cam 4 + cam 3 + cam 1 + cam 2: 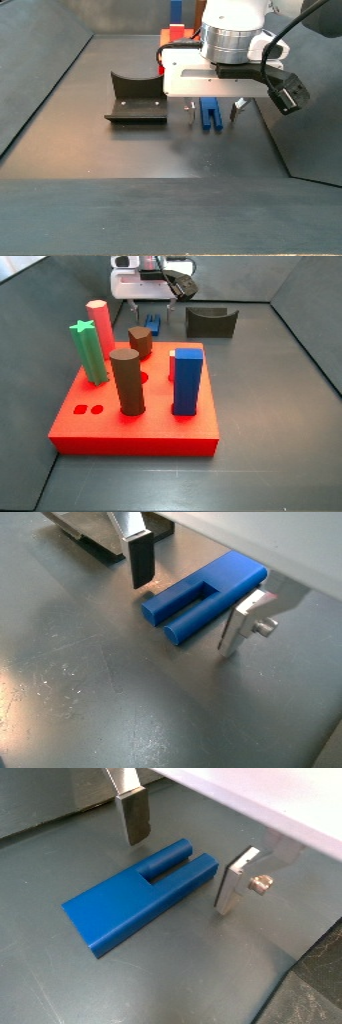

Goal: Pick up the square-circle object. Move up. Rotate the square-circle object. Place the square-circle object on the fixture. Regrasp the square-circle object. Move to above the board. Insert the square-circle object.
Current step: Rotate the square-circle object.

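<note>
The square-circle object (201, 600) is a small dark blue piece with two prongs. It lies flat on the grey floor in both wrist views (134, 898). My gripper (191, 597) is open and low over it, with one finger (140, 560) on one side and the other finger (243, 624) on the opposite side, both apart from it. In both side views the gripper (213, 109) straddles the blue piece (211, 121). The fixture (136, 100) stands on the floor beside it. The red board (134, 428) lies nearer the camera in a side view.
On the board stand a green star peg (88, 351), a pink-red peg (99, 318), two brown cylinders (127, 381) and a tall blue square block (186, 381). Dark walls (54, 80) enclose the floor.
</note>
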You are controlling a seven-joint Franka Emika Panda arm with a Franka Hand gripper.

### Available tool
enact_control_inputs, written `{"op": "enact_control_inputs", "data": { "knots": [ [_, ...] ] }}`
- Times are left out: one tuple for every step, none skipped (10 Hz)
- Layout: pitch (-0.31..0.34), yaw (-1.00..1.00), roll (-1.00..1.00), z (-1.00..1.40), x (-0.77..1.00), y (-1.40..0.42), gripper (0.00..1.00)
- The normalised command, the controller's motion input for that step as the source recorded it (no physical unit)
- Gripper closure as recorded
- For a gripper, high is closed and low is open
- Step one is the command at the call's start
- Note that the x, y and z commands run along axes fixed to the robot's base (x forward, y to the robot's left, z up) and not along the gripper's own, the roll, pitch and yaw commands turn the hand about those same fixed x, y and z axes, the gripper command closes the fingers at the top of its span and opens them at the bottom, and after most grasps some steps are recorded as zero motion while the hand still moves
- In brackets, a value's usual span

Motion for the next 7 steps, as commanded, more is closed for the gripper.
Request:
{"op": "enact_control_inputs", "data": {
  "knots": [
    [0.000, 0.00, 0.00, 1.00, 0.00, 0.00, 0.00],
    [0.013, 0.00, 0.00, 1.00, -0.01, 0.00, 0.00],
    [0.046, -0.01, 0.02, 1.00, -0.01, 0.00, 0.00],
    [0.074, -0.02, 0.03, 1.00, -0.01, 0.00, 0.00],
    [0.094, -0.02, 0.05, 1.00, -0.01, 0.00, 0.00],
    [0.108, -0.02, 0.07, 1.00, -0.01, 0.00, 0.00],
    [0.118, -0.02, 0.10, 1.00, -0.01, 0.00, 0.00]
  ]
}}
